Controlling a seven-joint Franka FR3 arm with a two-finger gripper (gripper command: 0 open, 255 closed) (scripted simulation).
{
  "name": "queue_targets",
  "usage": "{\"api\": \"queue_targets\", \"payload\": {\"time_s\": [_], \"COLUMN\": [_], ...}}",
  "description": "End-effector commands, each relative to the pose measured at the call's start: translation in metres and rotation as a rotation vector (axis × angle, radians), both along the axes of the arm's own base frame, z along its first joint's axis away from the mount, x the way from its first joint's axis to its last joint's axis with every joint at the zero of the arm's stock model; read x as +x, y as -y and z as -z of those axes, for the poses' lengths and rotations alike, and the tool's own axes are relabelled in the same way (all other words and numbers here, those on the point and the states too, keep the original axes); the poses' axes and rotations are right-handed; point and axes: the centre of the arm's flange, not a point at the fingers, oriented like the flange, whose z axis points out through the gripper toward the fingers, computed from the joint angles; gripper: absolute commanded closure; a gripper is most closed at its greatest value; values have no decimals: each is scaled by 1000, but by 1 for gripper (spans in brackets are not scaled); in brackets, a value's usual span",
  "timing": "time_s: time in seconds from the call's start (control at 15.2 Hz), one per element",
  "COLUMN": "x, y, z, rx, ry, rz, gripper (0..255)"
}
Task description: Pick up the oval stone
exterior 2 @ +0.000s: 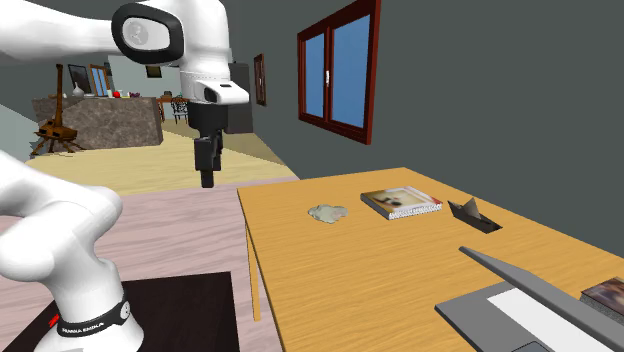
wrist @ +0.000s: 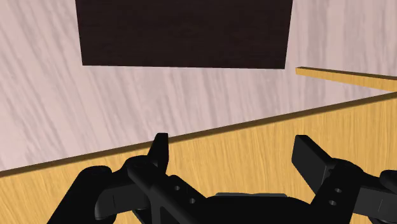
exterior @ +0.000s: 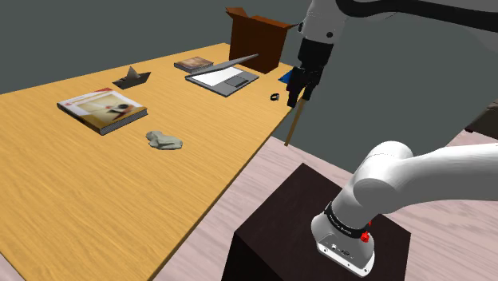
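1. While my gripper (exterior: 297, 94) hangs high above the table's edge nearest the stand, it grasps nothing. In the wrist view the fingers (wrist: 159, 149) stand well apart, released, with only bare table (wrist: 267, 146), floor and the dark stand ahead of them.
2. The target is the oval stone (exterior: 164, 141), a pale grey lump lying flat on the wooden top, on its own and well apart from the gripper.
3. In the shoulder view the oval stone sits between 8 and 9 o'clock from the gripper. In the second exterior view it sits (exterior 2: 327, 212) between 3 and 4 o'clock from the gripper (exterior 2: 207, 178).
4. In the shoulder view a book (exterior: 101, 108) lies at 10 o'clock from the oval stone, near but not touching. A laptop (exterior: 223, 77) lies well apart, between 1 and 2 o'clock. Neither looks to block my path.
5. My read on the step: the approach has barely begun. I'm not over the stone and haven't descended.
6. The next move calls for:
   - a traverse over the table until the stone is centred between the fingers
   - a wide opening, set across the stone's short axis
   - a descent until the tips straddle it just off the top, then close and lift
7. My guess at the risk: the lump is low and irregular, so the tips could strike the table or ride up and slip off. I'd go down slowly.
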Motion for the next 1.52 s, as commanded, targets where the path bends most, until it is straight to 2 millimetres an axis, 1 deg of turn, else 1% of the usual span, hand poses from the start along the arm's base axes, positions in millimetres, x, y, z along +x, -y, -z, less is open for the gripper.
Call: {"api": "queue_targets", "payload": {"time_s": [0.0, 1.45], "x": [0, 212], "y": [0, -163], "z": [0, 116], "rx": [0, -55], "ry": [0, 37], "rz": [0, -32], "gripper": [0, 0]}}
